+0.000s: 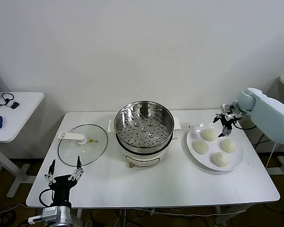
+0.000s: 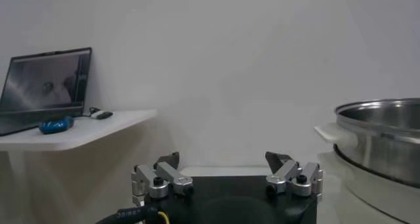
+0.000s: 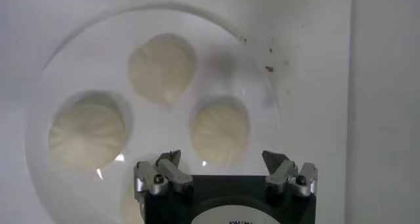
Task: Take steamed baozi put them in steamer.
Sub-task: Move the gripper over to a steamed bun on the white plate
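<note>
The white table (image 1: 146, 184) carries everything, and the steamer (image 1: 144, 127) — a shiny perforated steel basket on a white pot base — stands near its middle, holding nothing. On the robot's left of the steamer lies the flat glass lid (image 1: 83, 144) with its white handle. On the robot's right of the steamer sits the white round plate (image 1: 194, 153), and all four steamed baozi (image 1: 209, 135) rest on it, set in a loose diamond, each apart from its neighbours.

The right gripper (image 1: 226, 124) hangs over the plate's far edge, beyond the steamer's right side, just above the farthest bun — its jaws spread wide and gripping nothing. The left gripper (image 1: 64, 173) waits at the table's near edge, in front of the lid, fingers apart and empty.
</note>
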`<state>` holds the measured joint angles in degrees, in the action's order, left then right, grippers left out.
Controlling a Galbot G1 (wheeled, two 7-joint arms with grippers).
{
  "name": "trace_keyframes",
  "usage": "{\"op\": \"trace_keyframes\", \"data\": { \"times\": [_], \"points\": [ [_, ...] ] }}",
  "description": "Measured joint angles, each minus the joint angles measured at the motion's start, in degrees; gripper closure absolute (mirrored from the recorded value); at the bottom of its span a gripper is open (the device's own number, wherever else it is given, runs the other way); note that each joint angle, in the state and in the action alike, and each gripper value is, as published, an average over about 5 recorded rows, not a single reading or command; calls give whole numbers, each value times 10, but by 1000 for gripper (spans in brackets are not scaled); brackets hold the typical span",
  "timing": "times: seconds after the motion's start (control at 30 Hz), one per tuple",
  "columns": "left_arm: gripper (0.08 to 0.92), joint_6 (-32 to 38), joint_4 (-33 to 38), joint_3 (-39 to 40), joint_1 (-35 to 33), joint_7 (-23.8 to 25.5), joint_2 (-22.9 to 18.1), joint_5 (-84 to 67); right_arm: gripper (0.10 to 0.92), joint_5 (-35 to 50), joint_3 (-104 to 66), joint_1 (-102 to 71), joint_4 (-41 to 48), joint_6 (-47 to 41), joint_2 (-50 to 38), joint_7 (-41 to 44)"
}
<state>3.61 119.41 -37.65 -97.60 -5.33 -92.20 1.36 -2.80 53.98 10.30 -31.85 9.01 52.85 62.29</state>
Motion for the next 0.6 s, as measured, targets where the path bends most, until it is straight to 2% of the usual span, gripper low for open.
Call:
{"op": "trace_keyframes", "data": {
  "times": [0.6],
  "points": [
    [177,6,-11,-6,4,1,0,-1,203,-73,-75,-32,122,24,85,8]
  ]
}}
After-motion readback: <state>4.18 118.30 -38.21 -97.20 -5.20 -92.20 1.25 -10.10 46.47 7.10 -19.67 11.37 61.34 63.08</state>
